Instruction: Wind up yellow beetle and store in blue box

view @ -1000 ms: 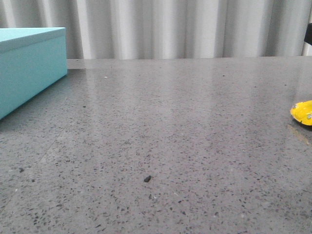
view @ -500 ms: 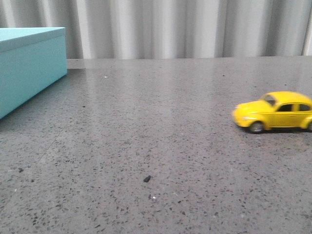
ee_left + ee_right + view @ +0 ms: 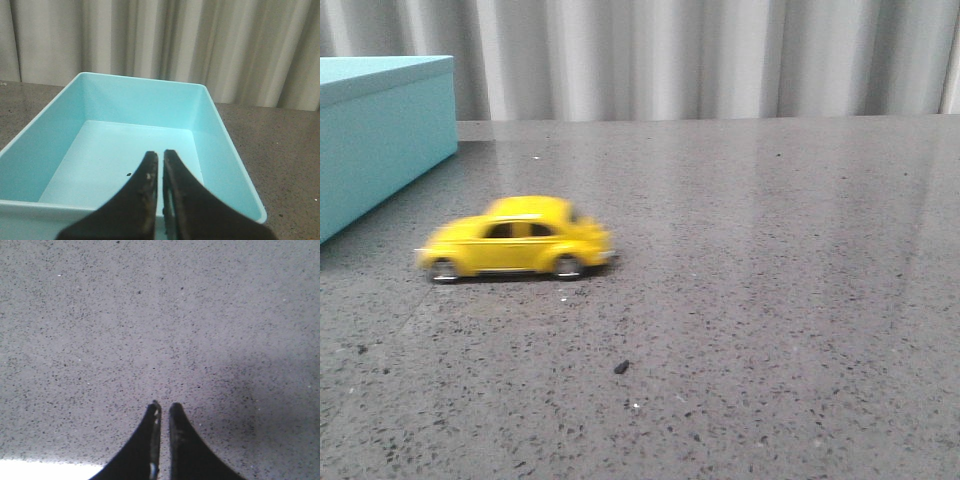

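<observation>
The yellow beetle (image 3: 512,239) stands on its wheels on the grey table, left of centre in the front view, motion-blurred, nose toward the blue box (image 3: 382,130) at the far left. No gripper touches it. In the left wrist view my left gripper (image 3: 160,155) hangs shut and empty over the blue box (image 3: 215,145), which is open and empty but for a tiny dark speck. In the right wrist view my right gripper (image 3: 164,407) is shut over bare speckled tabletop, holding nothing. Neither gripper shows in the front view.
A small dark crumb (image 3: 621,367) lies on the table in front of the car. A pleated grey curtain (image 3: 700,55) closes off the back edge of the table.
The beetle has rolled across the table from the far right edge to left of centre, toward the box. The box has not moved.
</observation>
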